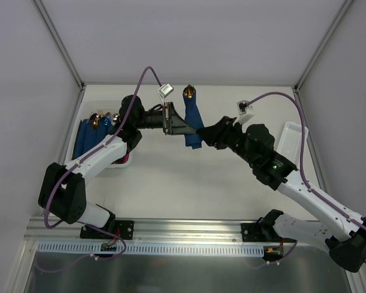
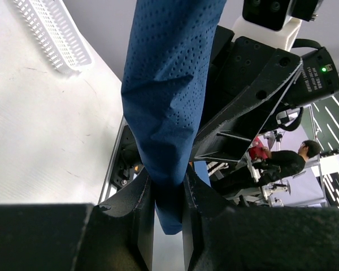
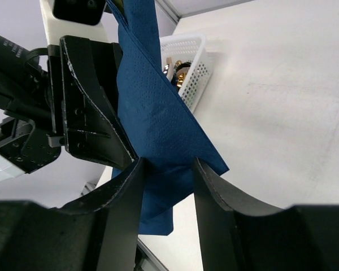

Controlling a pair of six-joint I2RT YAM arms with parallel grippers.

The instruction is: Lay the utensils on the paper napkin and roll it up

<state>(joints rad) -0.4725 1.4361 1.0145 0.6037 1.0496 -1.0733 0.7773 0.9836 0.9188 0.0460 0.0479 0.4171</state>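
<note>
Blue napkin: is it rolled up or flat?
Rolled up: the napkin is a bundle, a coppery utensil head poking out, pinched in the left gripper.

**A:** What does the paper napkin look like?

**B:** The paper napkin [image 1: 192,125] is dark navy with a dimpled surface. It is rolled into a loose tube and held above the table at the far middle, running near to far. The left gripper [image 2: 168,192] pinches it toward its near end, where a loose corner fans out.

**A:** And the utensils?

**B:** One coppery-gold utensil head [image 1: 188,93] pokes from the roll's far end. The rest are hidden.
</note>
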